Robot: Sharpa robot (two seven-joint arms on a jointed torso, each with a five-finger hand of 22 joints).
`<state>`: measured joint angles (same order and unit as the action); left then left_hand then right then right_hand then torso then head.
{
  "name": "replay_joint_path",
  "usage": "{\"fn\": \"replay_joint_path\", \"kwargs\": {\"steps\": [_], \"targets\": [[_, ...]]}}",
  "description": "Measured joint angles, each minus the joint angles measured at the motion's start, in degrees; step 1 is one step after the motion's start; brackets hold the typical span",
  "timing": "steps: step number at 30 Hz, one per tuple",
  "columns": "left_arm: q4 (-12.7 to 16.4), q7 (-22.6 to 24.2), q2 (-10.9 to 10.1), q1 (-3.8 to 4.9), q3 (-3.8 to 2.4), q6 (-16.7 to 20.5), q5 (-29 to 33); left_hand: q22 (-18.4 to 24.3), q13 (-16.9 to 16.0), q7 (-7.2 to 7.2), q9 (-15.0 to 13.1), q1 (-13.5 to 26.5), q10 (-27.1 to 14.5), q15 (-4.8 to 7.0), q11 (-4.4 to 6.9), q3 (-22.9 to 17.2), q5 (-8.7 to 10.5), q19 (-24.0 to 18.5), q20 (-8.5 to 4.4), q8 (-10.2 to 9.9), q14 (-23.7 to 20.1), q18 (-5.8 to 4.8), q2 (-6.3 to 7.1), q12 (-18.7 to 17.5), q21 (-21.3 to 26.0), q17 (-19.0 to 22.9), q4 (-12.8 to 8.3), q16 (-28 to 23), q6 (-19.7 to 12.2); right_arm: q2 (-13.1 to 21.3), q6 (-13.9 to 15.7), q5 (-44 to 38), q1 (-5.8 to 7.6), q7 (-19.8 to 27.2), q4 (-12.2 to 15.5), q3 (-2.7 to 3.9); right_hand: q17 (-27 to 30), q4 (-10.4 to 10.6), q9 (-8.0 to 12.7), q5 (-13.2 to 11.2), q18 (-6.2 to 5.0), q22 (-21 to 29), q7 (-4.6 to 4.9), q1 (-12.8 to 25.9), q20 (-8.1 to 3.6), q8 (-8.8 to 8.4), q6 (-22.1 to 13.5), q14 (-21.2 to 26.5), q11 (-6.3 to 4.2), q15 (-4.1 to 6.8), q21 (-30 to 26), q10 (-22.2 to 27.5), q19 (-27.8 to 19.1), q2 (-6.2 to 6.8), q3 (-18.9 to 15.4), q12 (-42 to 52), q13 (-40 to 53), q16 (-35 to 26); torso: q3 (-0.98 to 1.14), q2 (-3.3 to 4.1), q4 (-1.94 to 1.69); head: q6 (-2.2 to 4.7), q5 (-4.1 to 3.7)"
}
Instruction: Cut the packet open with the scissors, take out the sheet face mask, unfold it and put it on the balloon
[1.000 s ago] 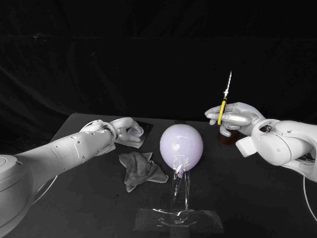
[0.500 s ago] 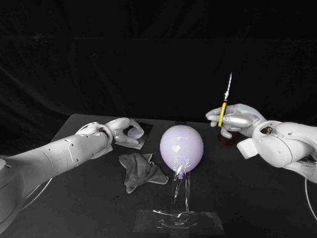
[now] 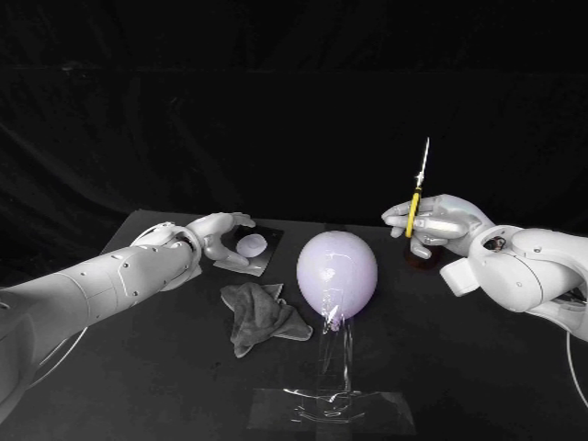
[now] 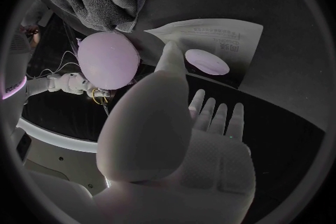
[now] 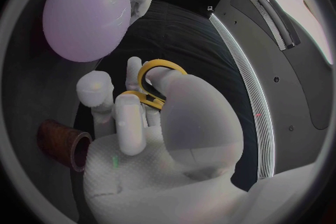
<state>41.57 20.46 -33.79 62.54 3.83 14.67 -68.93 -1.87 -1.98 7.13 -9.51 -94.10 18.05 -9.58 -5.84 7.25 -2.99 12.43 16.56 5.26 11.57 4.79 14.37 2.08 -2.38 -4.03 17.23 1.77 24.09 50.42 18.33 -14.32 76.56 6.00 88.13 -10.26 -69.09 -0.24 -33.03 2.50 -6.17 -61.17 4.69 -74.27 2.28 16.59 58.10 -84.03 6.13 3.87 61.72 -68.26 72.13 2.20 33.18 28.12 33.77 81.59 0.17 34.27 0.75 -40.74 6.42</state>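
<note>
The pale packet with an oval mark lies flat at the back left of the black table. My left hand hovers at its near edge with fingers spread. In the left wrist view the thumb reaches over the packet and the other fingers hold nothing. My right hand is raised to the right of the balloon and grips the yellow-handled scissors, blades pointing straight up. Their yellow loops sit around its fingers. The lilac balloon stands mid-table on a clear stand.
A crumpled grey cloth lies just in front of the packet, left of the balloon. A small brown cylinder stands on the table under my right hand, also seen as the brown cylinder in the right wrist view.
My left hand has uncurled and shifted slightly left, uncovering the oval mark on the packet. The right hand and scissors have stayed put.
</note>
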Motion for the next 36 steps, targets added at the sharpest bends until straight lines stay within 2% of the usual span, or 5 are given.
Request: {"fn": "replay_joint_path", "kwargs": {"steps": [6, 17, 25, 28, 36], "targets": [[-0.8, -1.3, 1.1, 0.01, 0.23, -2.2, -1.6, 0.2, 0.4, -1.03, 2.5, 0.8, -6.2, 0.77, 1.53, 4.5, 0.0, -1.4, 0.02, -2.4, -2.8, 0.0, 2.12, -0.4, 0.4, 0.8, 0.2, -0.2, -7.8, 0.0, -0.1, -0.1, -0.03, -0.1, 0.0, 0.0, 0.0, 0.0, 0.0, 0.0, 0.03, 0.0, -0.12, 0.0, 0.0, 0.15, 0.1, 0.0, 0.0, -0.01, 0.0, 0.0, 0.0, 0.0, 0.0, 0.0, 0.0, 0.0, -0.01, 0.02, 0.12, -0.19, -0.02], [-1.3, -2.5, 2.0, 0.04, 0.4, -5.1, -3.4, 0.2, 0.4, -0.74, 2.8, 1.2, -6.7, 0.97, 1.63, 4.8, -0.01, -1.8, 0.02, -2.4, -3.0, 0.0, 2.47, -0.4, 0.4, 0.9, 0.1, -0.2, -8.8, -0.1, -0.1, -0.3, -0.05, -0.2, -0.2, 0.0, 0.1, 0.0, 0.0, -0.1, 0.06, 0.1, -0.16, 0.0, 0.0, 0.12, 0.1, -0.1, 0.0, -0.08, 0.0, 0.0, 0.0, 0.0, 0.0, 0.0, 0.1, 0.0, 0.07, 0.03, 0.07, -0.48, -0.19], [-1.9, -3.1, 2.5, 0.21, 0.38, -6.0, -4.0, 0.1, 0.2, 1.22, 1.7, 1.2, -4.5, 1.69, -1.39, 4.2, 0.0, -1.5, -0.29, -1.9, -1.8, 0.0, 2.45, -0.4, 0.4, 0.3, 0.1, 0.0, -6.6, -0.1, -0.1, -0.3, -0.05, -0.3, -0.3, 0.0, 0.1, 0.0, -0.2, -0.1, 0.07, 0.0, -0.22, 0.0, 0.0, 0.0, 0.1, -0.1, 0.0, -0.09, 0.0, 0.0, 0.0, 0.01, 0.0, 0.0, 0.1, 0.0, 0.0, 0.02, 0.05, -0.66, -0.2], [-2.0, -3.3, 2.6, 0.26, 0.37, -6.4, -4.3, 0.0, -0.1, 1.3, 0.9, 1.1, -2.9, 1.45, -2.84, 3.6, 0.02, -1.5, -0.29, -1.1, -0.7, 0.0, 1.55, 0.1, 0.4, -0.1, 0.1, 0.4, -4.5, -0.1, -0.1, -0.3, -0.05, -0.3, -0.3, 0.0, 0.1, 0.0, -0.2, -0.1, 0.08, 0.0, -0.21, 0.0, 0.0, -0.04, 0.0, -0.1, 0.0, -0.09, 0.0, 0.0, 0.0, 0.01, 0.0, 0.0, 0.4, 0.0, -0.03, 0.02, 0.05, -0.81, -0.19], [-2.7, -3.6, 3.2, 0.42, 0.83, -7.1, -5.1, -0.3, -0.5, 1.73, -1.2, 1.5, 3.0, 0.66, -3.89, 1.0, 0.34, 0.0, -0.43, 1.1, 2.2, -0.01, -1.16, 0.8, 0.2, -1.0, 0.5, 1.2, 1.1, -0.1, -0.1, -0.4, -0.06, -0.4, -0.1, 0.0, 0.1, 0.0, -0.2, -0.1, 0.11, 0.0, -0.2, 0.0, 0.0, 0.19, 0.0, -0.1, 0.0, -0.09, 0.0, 0.0, 0.0, 0.01, 0.0, 0.0, 0.4, 0.0, -0.01, 0.02, 0.05, -1.26, -0.2]]}}
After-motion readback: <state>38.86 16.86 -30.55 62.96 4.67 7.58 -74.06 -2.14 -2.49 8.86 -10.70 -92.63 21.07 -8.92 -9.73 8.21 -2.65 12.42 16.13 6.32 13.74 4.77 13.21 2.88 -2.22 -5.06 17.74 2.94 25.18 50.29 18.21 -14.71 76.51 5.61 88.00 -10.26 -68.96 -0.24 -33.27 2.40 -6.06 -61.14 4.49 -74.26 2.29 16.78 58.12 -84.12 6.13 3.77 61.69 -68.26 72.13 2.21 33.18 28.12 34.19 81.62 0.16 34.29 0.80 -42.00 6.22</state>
